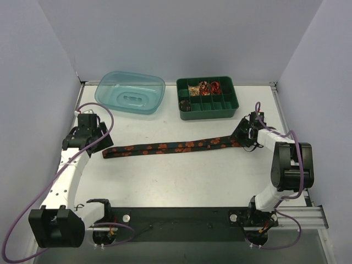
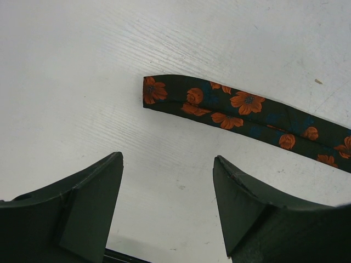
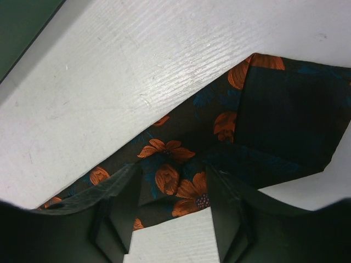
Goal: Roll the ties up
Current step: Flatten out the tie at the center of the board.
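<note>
A white rectangular tabletop (image 1: 165, 181) is carrying three things: a long black fabric necktie with orange flowers (image 1: 176, 147) is lying stretched across its middle, while a translucent blue plastic tub (image 1: 130, 92) and a green compartmented plastic tray (image 1: 209, 114) are sitting side by side near its far edge.

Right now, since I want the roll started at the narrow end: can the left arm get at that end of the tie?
Probably yes. The left gripper is open and aimed at the narrow end of the tie, with only bare table between them and nothing across the way.

black tie (image 1: 176, 147) with orange flowers, teal tub (image 1: 130, 92)
</note>
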Tool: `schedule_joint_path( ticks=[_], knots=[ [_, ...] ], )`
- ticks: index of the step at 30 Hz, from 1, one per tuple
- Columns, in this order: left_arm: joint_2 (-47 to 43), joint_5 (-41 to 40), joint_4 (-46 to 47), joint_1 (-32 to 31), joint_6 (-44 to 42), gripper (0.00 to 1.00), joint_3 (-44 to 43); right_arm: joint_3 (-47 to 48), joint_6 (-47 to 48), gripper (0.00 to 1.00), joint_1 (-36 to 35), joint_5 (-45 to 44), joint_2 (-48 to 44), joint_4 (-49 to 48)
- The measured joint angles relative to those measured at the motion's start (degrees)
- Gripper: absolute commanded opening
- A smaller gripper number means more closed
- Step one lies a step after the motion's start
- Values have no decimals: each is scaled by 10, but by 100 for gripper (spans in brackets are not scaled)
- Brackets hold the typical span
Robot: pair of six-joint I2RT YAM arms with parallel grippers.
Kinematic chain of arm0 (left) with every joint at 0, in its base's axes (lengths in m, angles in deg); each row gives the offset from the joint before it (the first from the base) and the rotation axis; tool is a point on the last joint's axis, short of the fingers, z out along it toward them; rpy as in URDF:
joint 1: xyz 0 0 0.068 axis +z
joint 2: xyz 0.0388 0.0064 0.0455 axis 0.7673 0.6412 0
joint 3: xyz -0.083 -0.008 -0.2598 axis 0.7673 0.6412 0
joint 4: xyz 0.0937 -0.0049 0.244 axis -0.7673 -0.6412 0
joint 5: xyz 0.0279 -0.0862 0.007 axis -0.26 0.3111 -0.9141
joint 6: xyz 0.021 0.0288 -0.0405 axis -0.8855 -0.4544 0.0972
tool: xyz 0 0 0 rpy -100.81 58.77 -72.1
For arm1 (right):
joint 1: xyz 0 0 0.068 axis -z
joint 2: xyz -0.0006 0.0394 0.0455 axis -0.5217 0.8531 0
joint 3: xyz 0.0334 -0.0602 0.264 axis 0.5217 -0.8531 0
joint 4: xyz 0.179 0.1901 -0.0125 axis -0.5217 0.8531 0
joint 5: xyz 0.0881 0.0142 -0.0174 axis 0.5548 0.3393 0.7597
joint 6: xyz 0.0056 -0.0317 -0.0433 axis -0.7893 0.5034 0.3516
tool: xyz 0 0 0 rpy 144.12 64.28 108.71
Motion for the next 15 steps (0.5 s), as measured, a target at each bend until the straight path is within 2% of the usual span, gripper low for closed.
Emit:
schedule_joint_path(
  ticks=[5,13,14,15],
  knots=[
    [3,3,0,0,0,76,0,0,-3,42,-3,0,1,0],
    [5,4,0,0,-2,76,0,16,-3,20,-7,0,24,-2],
    [5,4,0,0,-2,76,0,18,-4,13,-7,0,28,-2],
    [5,4,0,0,-2,76,0,20,-5,9,-8,0,31,-3]
  ],
)
